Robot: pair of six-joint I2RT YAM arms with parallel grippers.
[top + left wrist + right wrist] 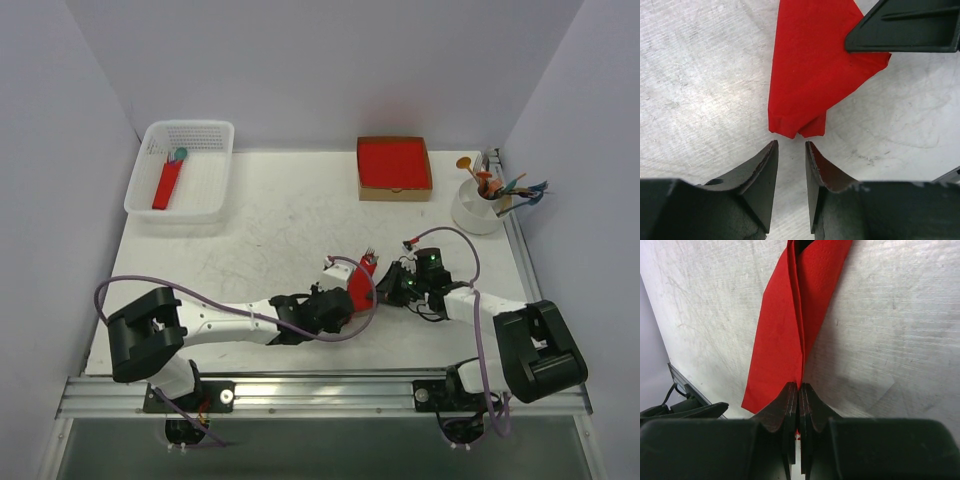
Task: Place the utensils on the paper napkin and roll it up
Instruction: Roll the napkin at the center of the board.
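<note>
near the front of the table [250, 220], the left gripper [791, 144] sits with jaws a little apart, holding nothing, its fingertips just short of the near end of the paper napkin [810, 65]. the right gripper [799, 386] is clamped tight on an edge of the red, partly rolled sheet, which lies mid-table between the two arms. grey tines of the utensils [370, 254] poke from its far end. beyond, well apart: a white basket [205, 135] holding a red roll [167, 187], a cardboard box [394, 192] of red paper, and a white cup [478, 215] of colourful cutlery [505, 186].

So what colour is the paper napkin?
The paper napkin is bright red; left wrist view shows it best.
</note>
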